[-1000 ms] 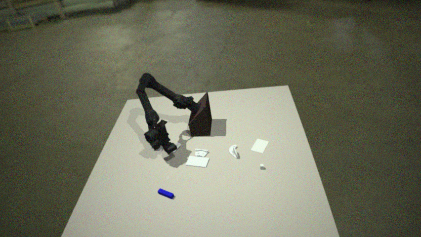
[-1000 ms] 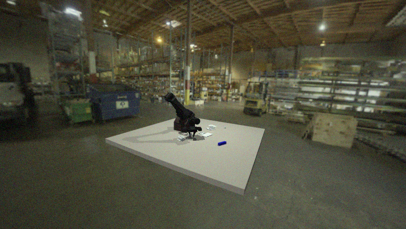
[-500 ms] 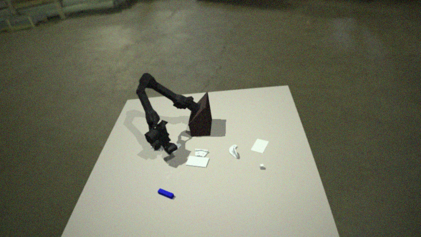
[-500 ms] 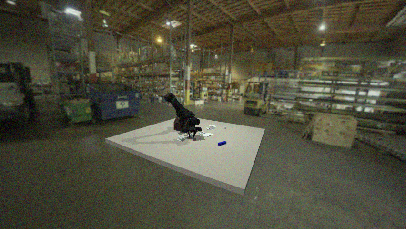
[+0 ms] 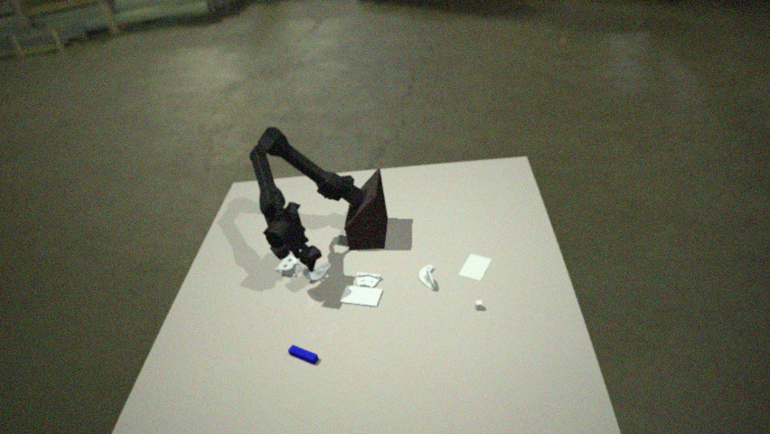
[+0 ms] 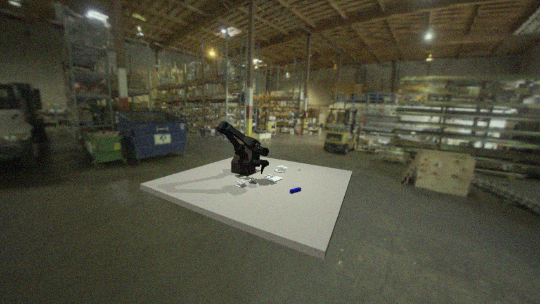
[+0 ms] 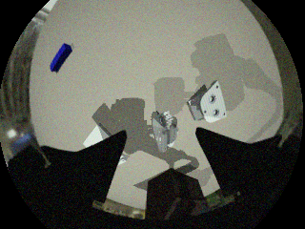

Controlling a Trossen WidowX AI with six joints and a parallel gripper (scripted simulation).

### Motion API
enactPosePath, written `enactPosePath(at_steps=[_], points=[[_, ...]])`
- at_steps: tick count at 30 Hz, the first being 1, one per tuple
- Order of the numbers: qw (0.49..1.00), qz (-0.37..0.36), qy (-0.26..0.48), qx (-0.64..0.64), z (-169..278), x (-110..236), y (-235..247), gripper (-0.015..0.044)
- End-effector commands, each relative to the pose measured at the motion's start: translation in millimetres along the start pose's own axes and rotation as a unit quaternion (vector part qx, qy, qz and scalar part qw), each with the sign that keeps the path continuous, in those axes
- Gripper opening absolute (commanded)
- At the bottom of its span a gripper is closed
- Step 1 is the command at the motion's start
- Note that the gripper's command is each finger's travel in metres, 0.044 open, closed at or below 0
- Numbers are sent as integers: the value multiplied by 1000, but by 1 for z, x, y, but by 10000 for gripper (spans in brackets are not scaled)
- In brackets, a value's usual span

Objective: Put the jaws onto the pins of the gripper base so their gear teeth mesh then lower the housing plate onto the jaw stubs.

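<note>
My gripper (image 5: pixel 299 260) (image 7: pixel 162 133) is wide open at the left of the table, above a pale jaw (image 5: pixel 318 273) (image 7: pixel 160 135) with gear teeth. The jaw shows between the fingertips in the wrist view and is not gripped. A white part with two large holes (image 5: pixel 287 263) (image 6: pixel 240 183) (image 7: pixel 217 102) is tilted beside it. Another white part with holes (image 5: pixel 368 279) lies nearer the middle. Which of these is the gripper base and which the housing plate is unclear. The other jaw (image 5: pixel 427 278) lies alone, right of the middle. The pins cannot be made out.
A white flat plate (image 5: pixel 361 296) (image 6: pixel 276 178) lies by the middle holed part. Another flat plate (image 5: pixel 474 267) and a small white cube (image 5: pixel 479 304) (image 6: pixel 299 169) are at the right. A blue block (image 5: pixel 303 353) (image 6: pixel 295 190) (image 7: pixel 61 57) lies nearer the front. The dark arm base (image 5: pixel 367 229) stands at the back.
</note>
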State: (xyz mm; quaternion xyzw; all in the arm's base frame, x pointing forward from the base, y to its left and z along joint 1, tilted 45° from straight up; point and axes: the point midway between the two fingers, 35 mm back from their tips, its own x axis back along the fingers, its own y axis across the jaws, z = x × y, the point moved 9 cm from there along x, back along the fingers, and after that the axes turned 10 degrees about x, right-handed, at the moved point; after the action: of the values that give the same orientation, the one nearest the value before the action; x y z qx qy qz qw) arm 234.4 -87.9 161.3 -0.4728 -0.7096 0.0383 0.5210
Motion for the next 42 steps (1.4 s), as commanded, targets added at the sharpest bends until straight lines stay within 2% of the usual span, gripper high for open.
enactPosePath(at_steps=[1, 41, 42], points=[[1000, 2, -2, -4, -1, 4, -1, 440], [1000, 2, -2, -4, -1, 4, -1, 440], [1000, 2, -2, -3, -1, 4, -3, 414]])
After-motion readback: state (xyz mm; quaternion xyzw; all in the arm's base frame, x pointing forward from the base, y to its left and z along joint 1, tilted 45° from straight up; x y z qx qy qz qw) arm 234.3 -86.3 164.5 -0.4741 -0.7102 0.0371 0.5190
